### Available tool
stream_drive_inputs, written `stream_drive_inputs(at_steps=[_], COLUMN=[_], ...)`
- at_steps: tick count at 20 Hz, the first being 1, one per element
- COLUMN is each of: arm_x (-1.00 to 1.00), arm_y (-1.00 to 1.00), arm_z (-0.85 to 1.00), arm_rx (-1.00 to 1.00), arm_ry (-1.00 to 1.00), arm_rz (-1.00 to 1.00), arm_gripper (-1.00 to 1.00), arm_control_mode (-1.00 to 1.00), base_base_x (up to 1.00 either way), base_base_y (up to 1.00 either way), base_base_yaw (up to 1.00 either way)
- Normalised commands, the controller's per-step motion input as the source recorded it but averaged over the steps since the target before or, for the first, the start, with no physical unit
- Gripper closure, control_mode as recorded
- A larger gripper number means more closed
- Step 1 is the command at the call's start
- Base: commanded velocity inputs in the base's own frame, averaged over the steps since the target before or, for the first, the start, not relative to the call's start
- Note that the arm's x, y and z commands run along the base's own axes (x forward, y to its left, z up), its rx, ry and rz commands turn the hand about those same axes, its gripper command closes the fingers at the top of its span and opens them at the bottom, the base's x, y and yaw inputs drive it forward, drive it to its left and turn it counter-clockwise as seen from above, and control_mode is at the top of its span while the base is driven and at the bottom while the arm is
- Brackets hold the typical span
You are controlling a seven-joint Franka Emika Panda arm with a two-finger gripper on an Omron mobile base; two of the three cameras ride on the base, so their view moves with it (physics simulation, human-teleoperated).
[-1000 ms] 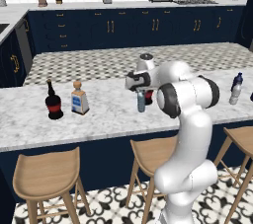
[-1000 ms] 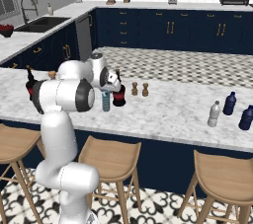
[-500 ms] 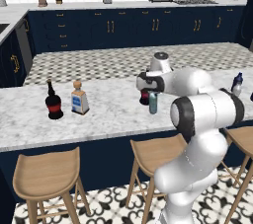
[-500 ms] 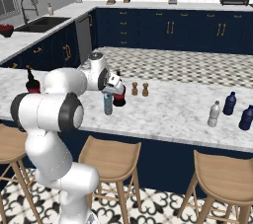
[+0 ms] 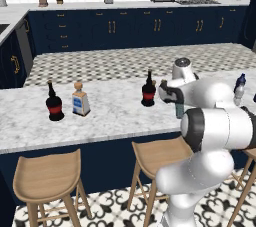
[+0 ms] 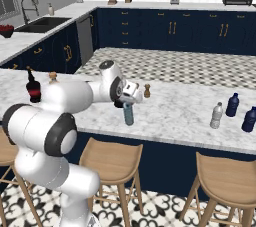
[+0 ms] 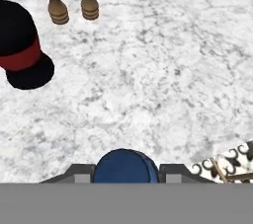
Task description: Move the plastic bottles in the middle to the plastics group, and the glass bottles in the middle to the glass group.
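My gripper is shut on the translucent teal-blue plastic bottle, holding it upright near the counter's front edge. The hand view looks down on this bottle's blue cap between the fingers. The middle black red-banded glass bottle stands to the left of the gripper, apart from it, and appears again as the black bottle. The pale whitish bottle stands far right beside two navy bottles. At the far left stand the twin black bottle and the clear square bottle.
Two small brown shakers stand behind the middle black bottle; one shaker shows beyond the gripper. The white marble counter runs left to right, with wooden stools below its front edge.
The gripper has carried the teal bottle to the right along the counter, away from the middle black bottle. The other bottles have stayed in place.
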Motion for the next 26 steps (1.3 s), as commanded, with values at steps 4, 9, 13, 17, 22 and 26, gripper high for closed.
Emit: stream_drive_inputs(at_steps=[4,9,13,17,22,26], arm_x=[-0.12,-0.01,0.00,0.01,0.05,0.07], arm_y=[-1.00,-1.00,-1.00,-0.98,-0.91,-0.88], arm_z=[0.07,0.07,0.01,0.00,0.00,0.00], arm_rx=[-0.10,-0.06,0.00,0.00,0.00,0.01], arm_ry=[0.00,0.00,0.00,-0.06,-0.08,-0.02], arm_rz=[-0.07,-0.01,0.00,0.08,0.14,0.09], arm_gripper=[1.00,1.00,1.00,1.00,1.00,1.00], arm_control_mode=[-1.00,-1.00,-1.00,-1.00,-1.00,-1.00], base_base_x=[0.00,0.00,0.00,0.00,0.00,0.00], base_base_y=[0.00,0.00,0.00,0.00,0.00,0.00], base_base_yaw=[0.00,0.00,0.00,0.00,0.00,0.00])
